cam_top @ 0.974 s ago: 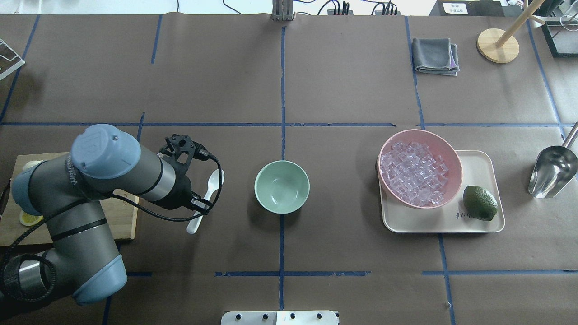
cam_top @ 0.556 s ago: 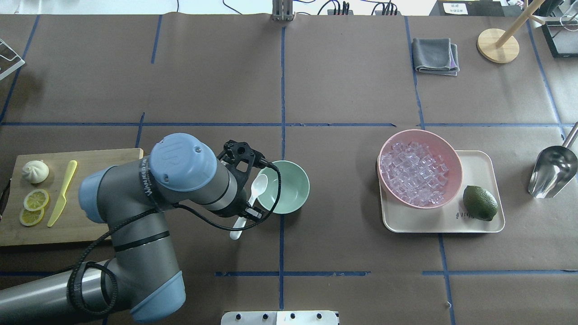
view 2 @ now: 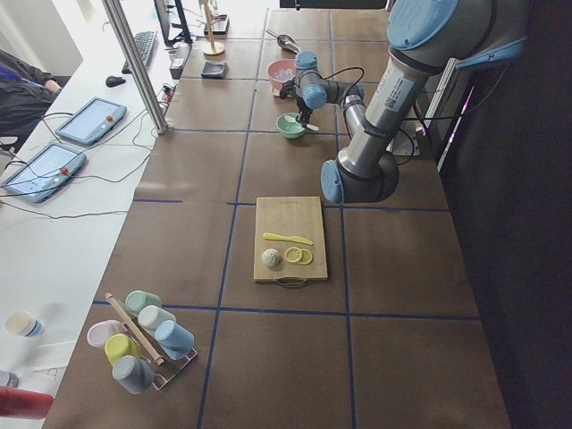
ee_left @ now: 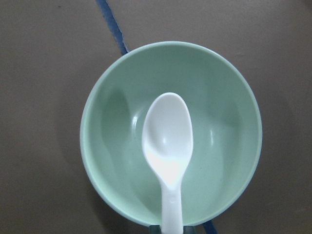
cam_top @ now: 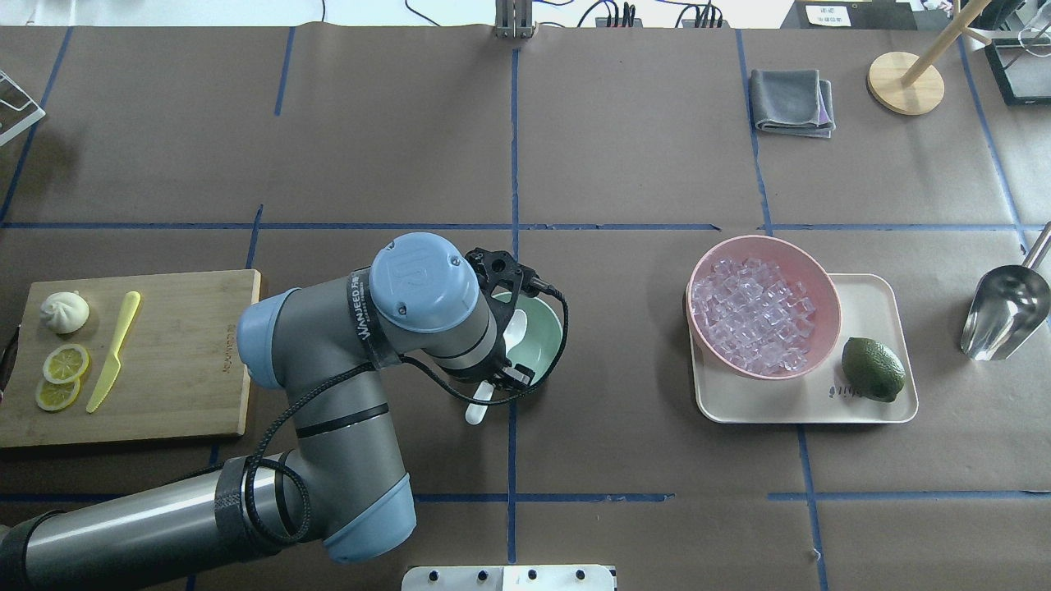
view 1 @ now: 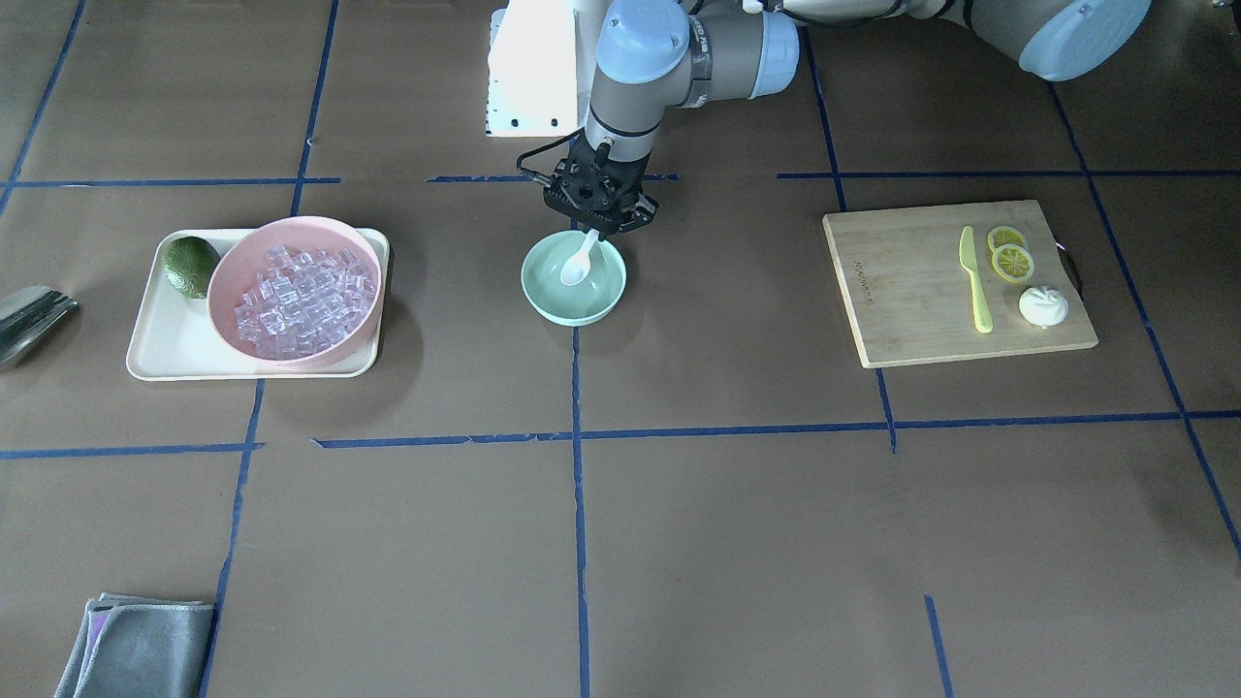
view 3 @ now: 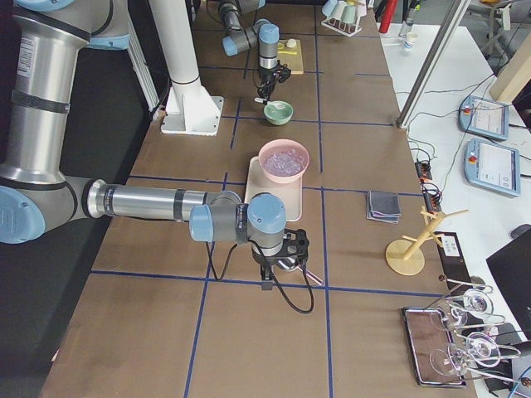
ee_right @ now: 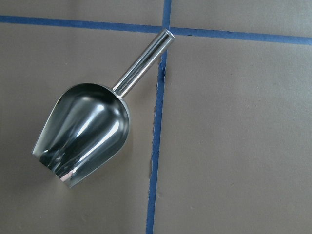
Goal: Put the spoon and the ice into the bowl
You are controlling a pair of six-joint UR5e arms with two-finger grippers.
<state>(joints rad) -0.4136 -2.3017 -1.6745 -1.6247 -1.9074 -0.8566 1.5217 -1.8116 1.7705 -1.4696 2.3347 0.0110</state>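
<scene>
The white spoon (ee_left: 168, 141) hangs in my left gripper (view 1: 594, 229), which is shut on its handle. The scoop sits over the inside of the mint-green bowl (cam_top: 546, 332), with the handle end sticking out over the bowl's near rim (cam_top: 475, 410). From the front, the spoon (view 1: 577, 264) slants down into the bowl (view 1: 606, 291). The ice (cam_top: 759, 316) fills the pink bowl (cam_top: 828, 283) to the right. My right gripper (view 3: 280, 262) shows only in the exterior right view, above a metal scoop (ee_right: 85, 134). It is open.
The pink bowl and a green avocado (cam_top: 873, 369) sit on a cream tray (cam_top: 870, 406). The metal scoop (cam_top: 1006, 312) lies at the far right. A cutting board (cam_top: 181, 361) holds a yellow knife (cam_top: 113, 351), lemon slices and a bun. A grey cloth (cam_top: 792, 100) lies at the back.
My left arm has moved right with the spoon, from left of the mint-green bowl to over it. The spoon's scoop now hangs inside the bowl's rim.
</scene>
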